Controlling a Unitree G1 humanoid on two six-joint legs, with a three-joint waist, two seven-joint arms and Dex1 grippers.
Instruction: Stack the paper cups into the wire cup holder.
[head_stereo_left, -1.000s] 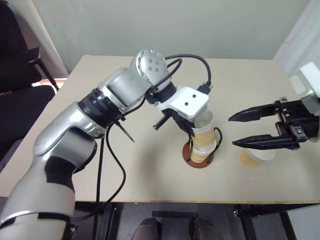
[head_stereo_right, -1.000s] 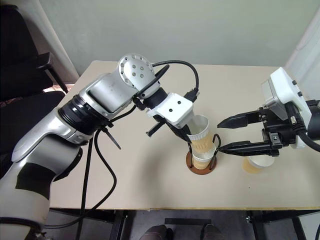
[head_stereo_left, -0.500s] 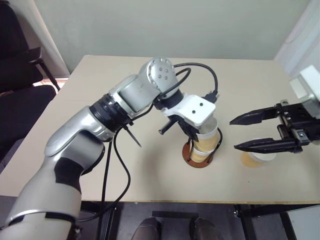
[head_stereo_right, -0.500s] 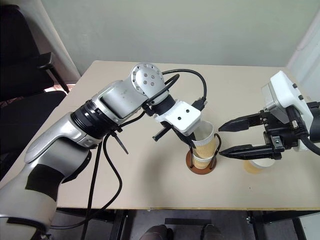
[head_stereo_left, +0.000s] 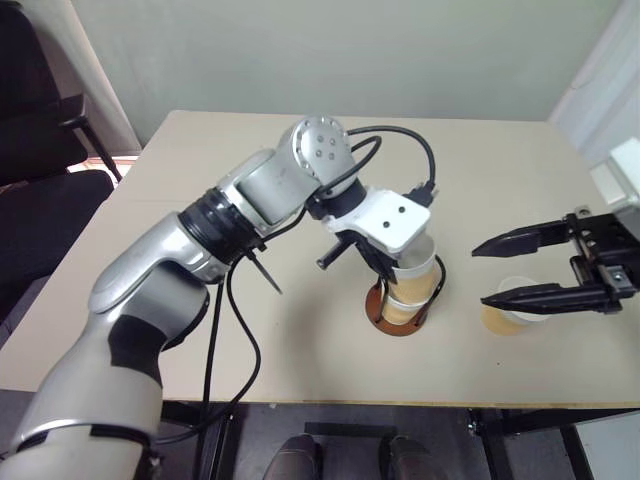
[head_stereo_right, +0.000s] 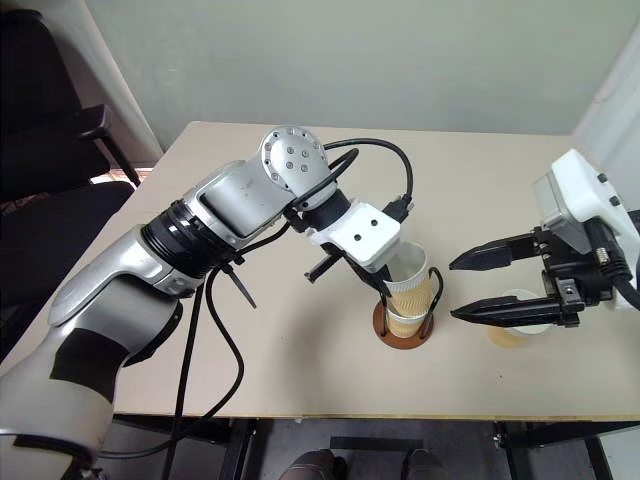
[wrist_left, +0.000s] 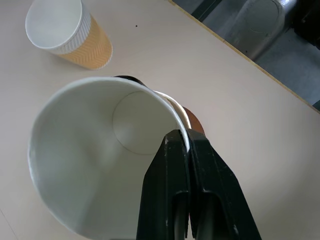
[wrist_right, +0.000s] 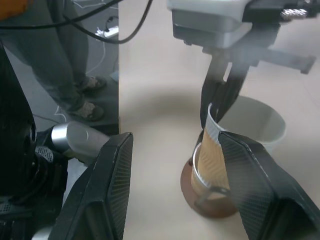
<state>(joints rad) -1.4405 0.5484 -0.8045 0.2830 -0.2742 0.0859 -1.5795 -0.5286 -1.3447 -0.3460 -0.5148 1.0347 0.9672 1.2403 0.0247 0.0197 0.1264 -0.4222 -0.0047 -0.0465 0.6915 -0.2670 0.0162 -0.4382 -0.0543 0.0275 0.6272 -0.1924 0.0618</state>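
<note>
Paper cups: one sits in the wire cup holder (head_stereo_right: 404, 325) mid-worktop, a second cup (head_stereo_right: 411, 280) rests tilted in it, not fully seated. Left pincer (wrist_left: 186, 150) is pressed together on that second cup's rim, arm reaching over the holder. Third cup (head_stereo_left: 510, 318) stands on the beige worktop (head_stereo_left: 300, 370) well right of the holder, under the right pincer (head_stereo_left: 495, 272), which hangs spread and empty, fingers level. Black cable (head_stereo_left: 400, 140) loops over the left wrist. Black chair (head_stereo_left: 40, 190) off the worktop's left side. No readable labels.
</note>
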